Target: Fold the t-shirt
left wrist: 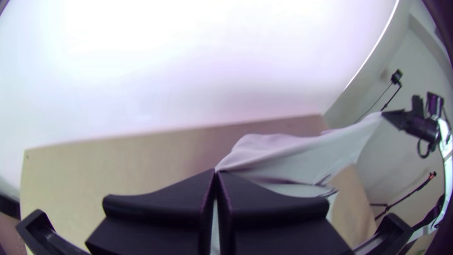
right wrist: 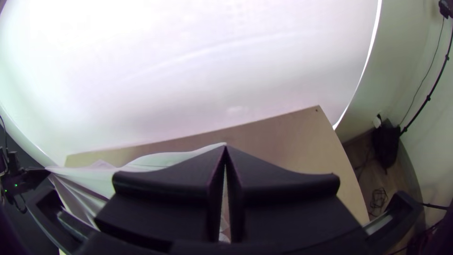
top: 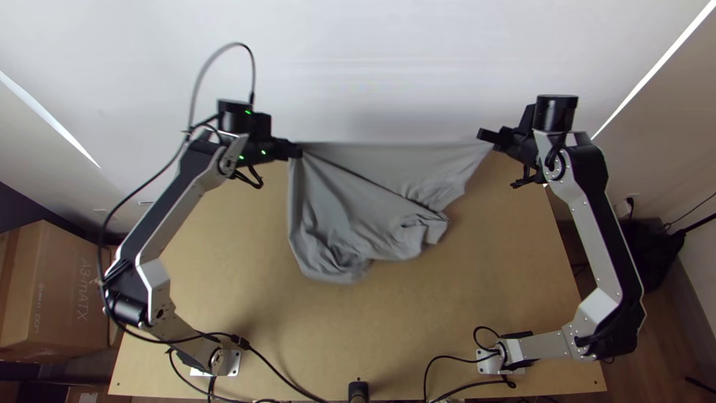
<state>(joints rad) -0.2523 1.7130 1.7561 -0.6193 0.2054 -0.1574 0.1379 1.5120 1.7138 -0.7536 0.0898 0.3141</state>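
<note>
1. Nearest are the black cables (top: pixel 277 372), lying on the counter (top: pixel 358 321). If the cloth would be laid down too close to this side, I think it could cover them and not lie flat.

2. Next comes the lower part of the t-shirt (top: pixel 373 201), which hangs over the middle of the counter, bunched, with a rolled bottom and deep creases. Whether it touches the wood, I cannot tell. If it is lowered so, the bunch may be trapped underneath and make the fold crooked.

3. A long diagonal crease runs from the left hand (top: pixel 300 151) down towards the lower right part. Probably the fabric is twisted or doubled there, so a straight lowering alone may not open it.

4. Farther away, the left hand is pressed together on one upper corner, and the right hand (top: pixel 488 139) pinches the opposite corner. On the right, only a small tip of fabric seems caught; a strong pull could make it slip out, and this side would drop.

5. Between both hands the upper edge is tight, almost straight. More spreading could stretch it or tear it loose.

6. Behind is the white wall (top: pixel 373 67); a wide forward swing might brush it.
</note>
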